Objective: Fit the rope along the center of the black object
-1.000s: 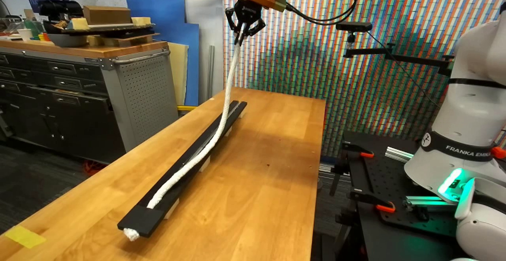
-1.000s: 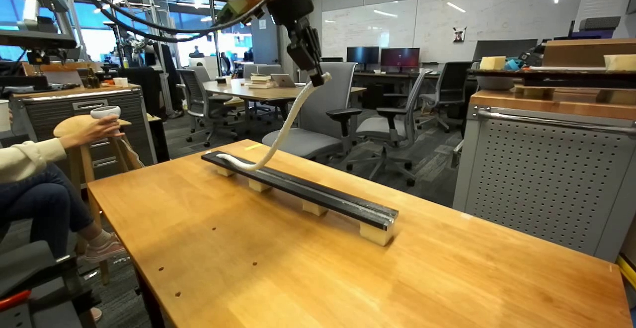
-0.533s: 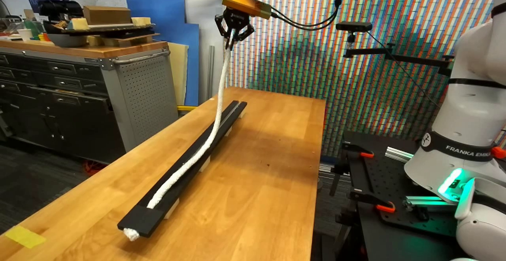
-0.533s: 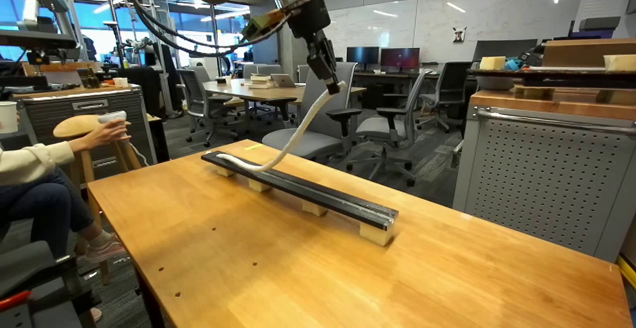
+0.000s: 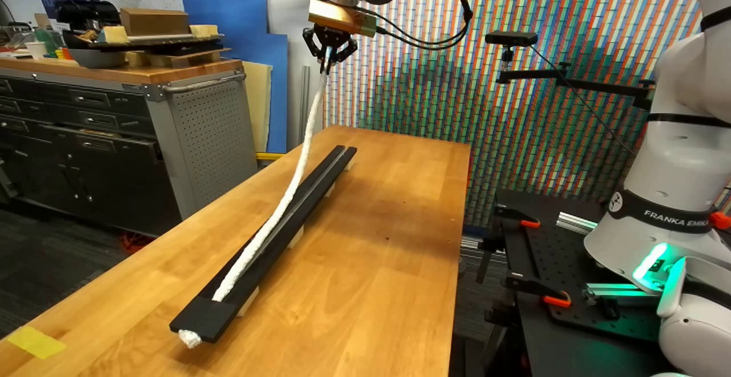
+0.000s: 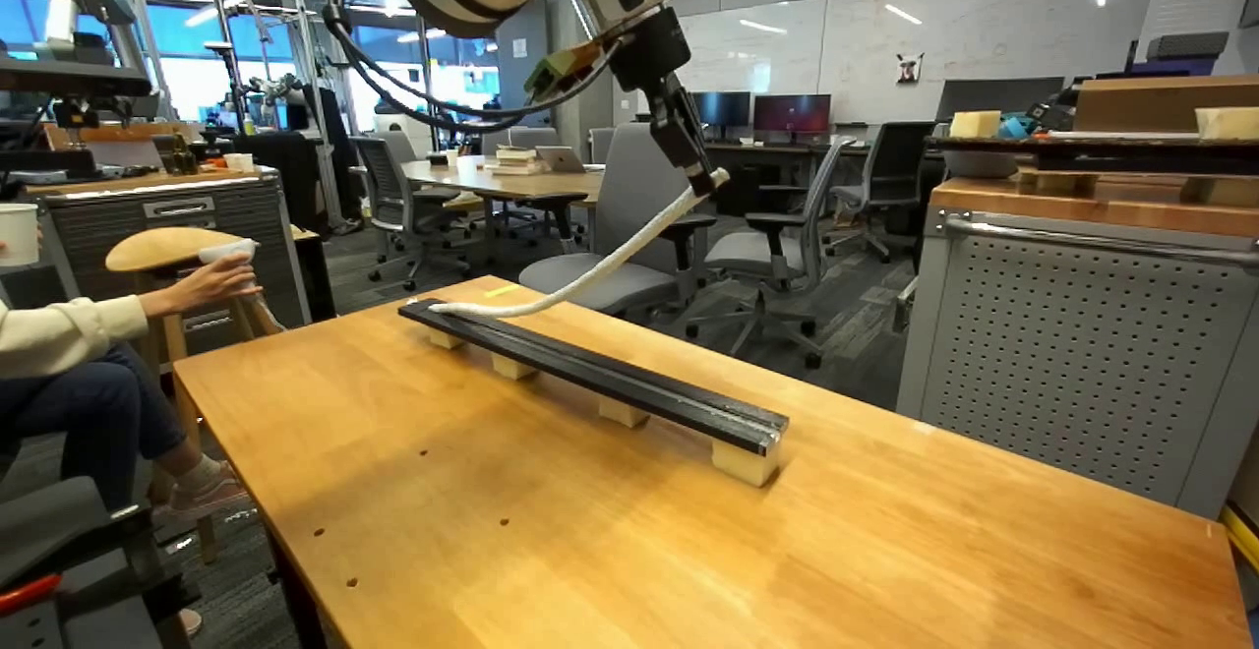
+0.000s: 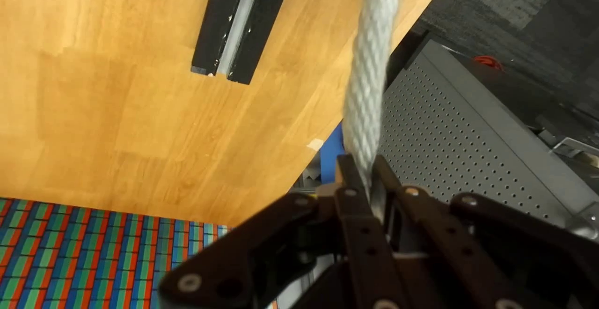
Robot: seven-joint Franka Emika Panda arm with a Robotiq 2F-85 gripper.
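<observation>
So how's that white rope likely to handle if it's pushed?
Probably floppy, apt to bend: the rope curves between the gripper and the black rail. Perhaps not slippery, as it looks coarsely woven in the wrist view.

On the wooden table (image 6: 629,551) before me I see four pale blocks (image 6: 746,462) and some yellow tape (image 5: 36,342).

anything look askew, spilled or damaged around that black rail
One thing: the rope slants off to one side of the groove in the black rail as it rises to the pincer, whereas a fitted rope would run along it. That may just be mid-task. Nothing looks spilled or damaged.
</observation>
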